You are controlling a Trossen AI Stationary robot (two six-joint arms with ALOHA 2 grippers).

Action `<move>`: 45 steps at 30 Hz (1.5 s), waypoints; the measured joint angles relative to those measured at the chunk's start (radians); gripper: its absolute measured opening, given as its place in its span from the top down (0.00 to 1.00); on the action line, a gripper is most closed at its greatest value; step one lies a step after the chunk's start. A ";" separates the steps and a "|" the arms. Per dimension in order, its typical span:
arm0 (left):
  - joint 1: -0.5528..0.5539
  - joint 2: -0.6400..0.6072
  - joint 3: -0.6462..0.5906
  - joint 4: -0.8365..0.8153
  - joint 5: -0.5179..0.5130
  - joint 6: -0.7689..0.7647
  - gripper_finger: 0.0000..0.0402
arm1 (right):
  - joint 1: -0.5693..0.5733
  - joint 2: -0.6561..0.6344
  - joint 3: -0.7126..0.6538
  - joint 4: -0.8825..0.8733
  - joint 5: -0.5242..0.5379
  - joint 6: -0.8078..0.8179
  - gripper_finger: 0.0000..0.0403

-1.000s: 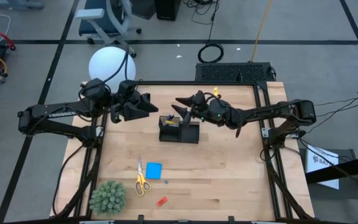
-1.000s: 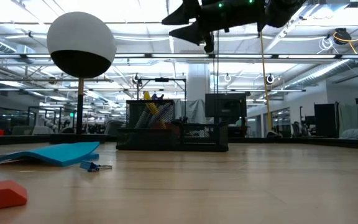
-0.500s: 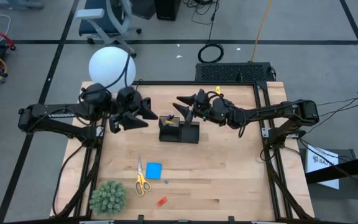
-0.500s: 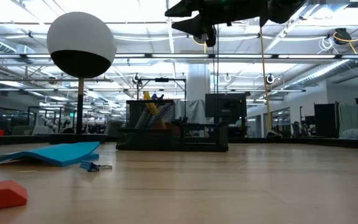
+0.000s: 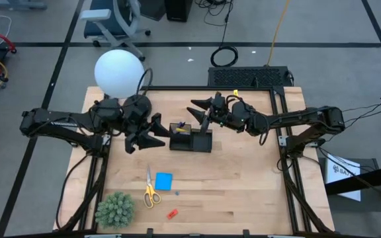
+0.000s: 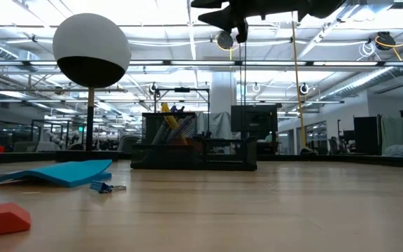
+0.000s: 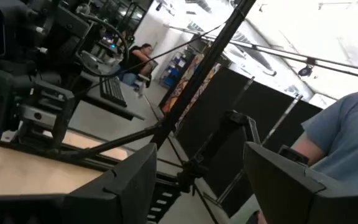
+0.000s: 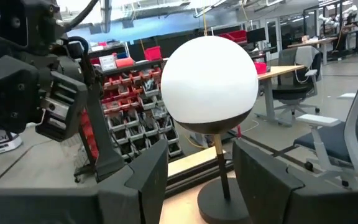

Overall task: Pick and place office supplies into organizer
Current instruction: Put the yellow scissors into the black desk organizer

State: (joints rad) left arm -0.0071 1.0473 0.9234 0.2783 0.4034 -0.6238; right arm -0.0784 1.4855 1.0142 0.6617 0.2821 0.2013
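Observation:
The black organizer (image 5: 192, 138) stands on the table's far middle, and pens (image 5: 180, 129) stick up from its taller left section; the low view shows the organizer (image 6: 194, 148) and the pens (image 6: 173, 120) too. Yellow-handled scissors (image 5: 150, 189), a blue note pad (image 5: 163, 181) and a tiny red piece (image 5: 172, 213) lie near the table's near edge. My left gripper (image 5: 157, 132) is open just left of the organizer. My right gripper (image 5: 198, 110) is open above the organizer's far side, high up in the low view (image 6: 224, 10). Neither wrist view shows anything between the left gripper's (image 7: 197, 165) or the right gripper's (image 8: 199, 158) fingers.
A white globe lamp (image 5: 119, 71) stands at the far left corner, close behind the left arm. A green spiky plant (image 5: 116, 209) sits at the near left corner. A small clip (image 5: 176, 194) lies beside the note pad. A person's sleeve (image 7: 347, 137) shows beyond the table.
My left gripper has swung from beside the lamp toward the near edge and turned, so it now points at the organizer's left side. My right gripper has risen and drawn back slightly toward the right and far edge. Nothing on the table has moved.

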 joint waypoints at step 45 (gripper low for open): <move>-0.550 0.209 0.100 -0.704 -0.300 -0.005 0.39 | 0.003 -0.049 0.000 -0.291 0.000 0.177 0.59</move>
State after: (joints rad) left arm -0.5576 1.2560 1.0237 -0.4256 0.1039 -0.6292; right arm -0.0757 1.4368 1.0142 0.3704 0.2817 0.3779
